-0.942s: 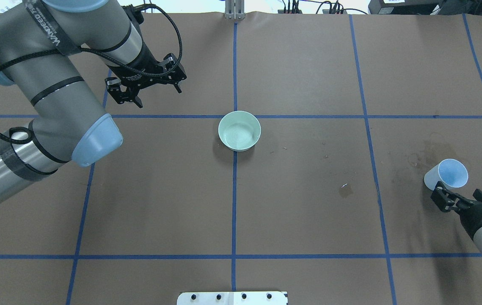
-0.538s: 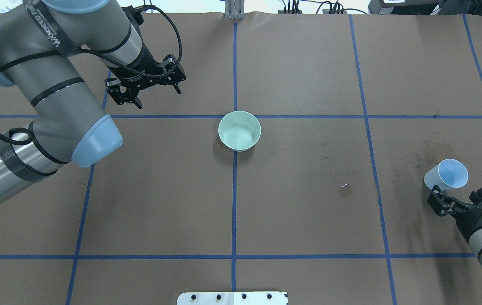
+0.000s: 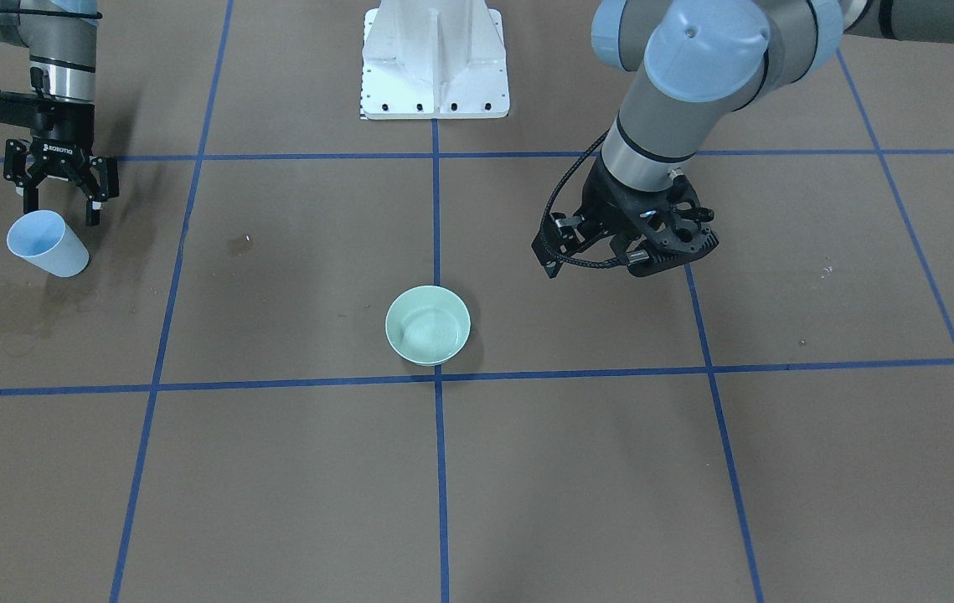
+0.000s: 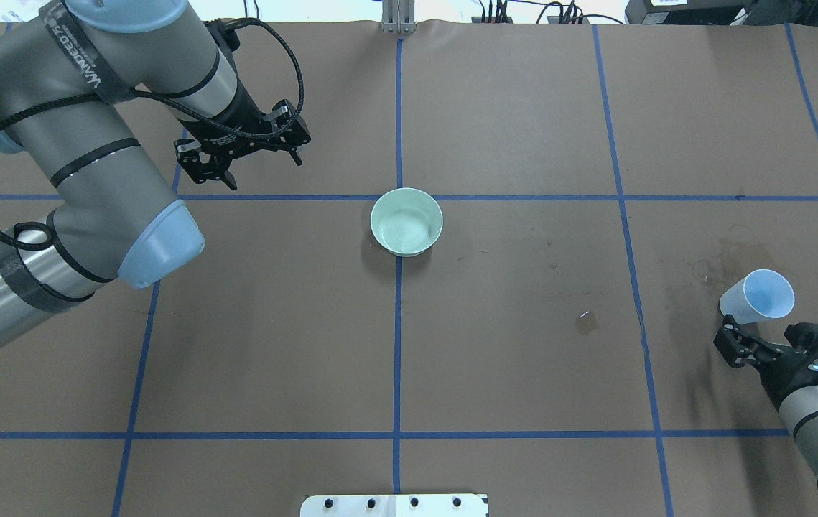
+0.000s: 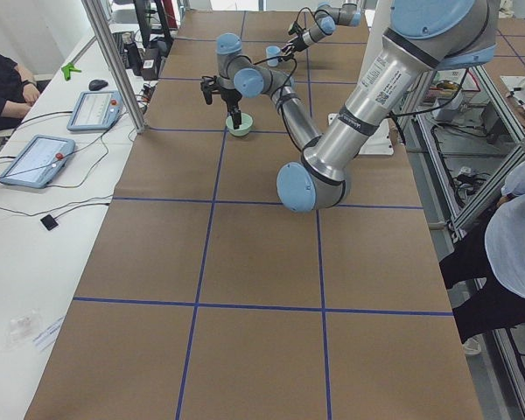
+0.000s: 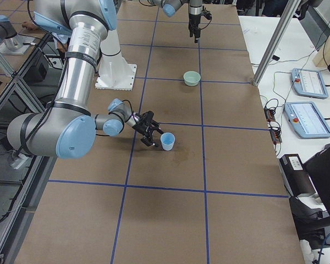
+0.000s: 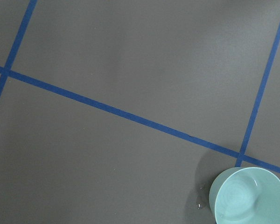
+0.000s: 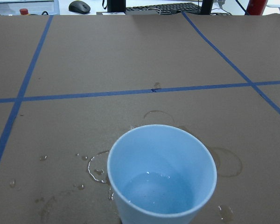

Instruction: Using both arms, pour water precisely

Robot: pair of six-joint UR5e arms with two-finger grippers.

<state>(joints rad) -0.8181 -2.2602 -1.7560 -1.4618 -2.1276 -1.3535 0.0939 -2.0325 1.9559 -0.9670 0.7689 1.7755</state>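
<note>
A pale blue cup [image 4: 757,295] stands upright at the table's right edge, with a little water [image 8: 158,192] glinting in its bottom in the right wrist view. My right gripper [image 4: 764,339] is open just behind the cup [image 3: 47,243], on the robot's side, and does not touch it. A mint-green bowl [image 4: 406,221] sits at the table's centre. The left gripper [image 4: 261,167] hangs open and empty above the table, left of the bowl and farther from the robot. The left wrist view has the bowl [image 7: 252,196] in its lower right corner.
Dark wet stains [image 4: 721,258] and droplets [image 8: 95,170] mark the brown paper around the cup, and a small puddle [image 4: 586,321] lies between cup and bowl. Blue tape lines cross the table. The white pedestal [image 3: 435,59] stands at the robot's edge.
The right gripper has hardly moved, staying open. The left arm has hardly moved. Cup and bowl have not moved.
</note>
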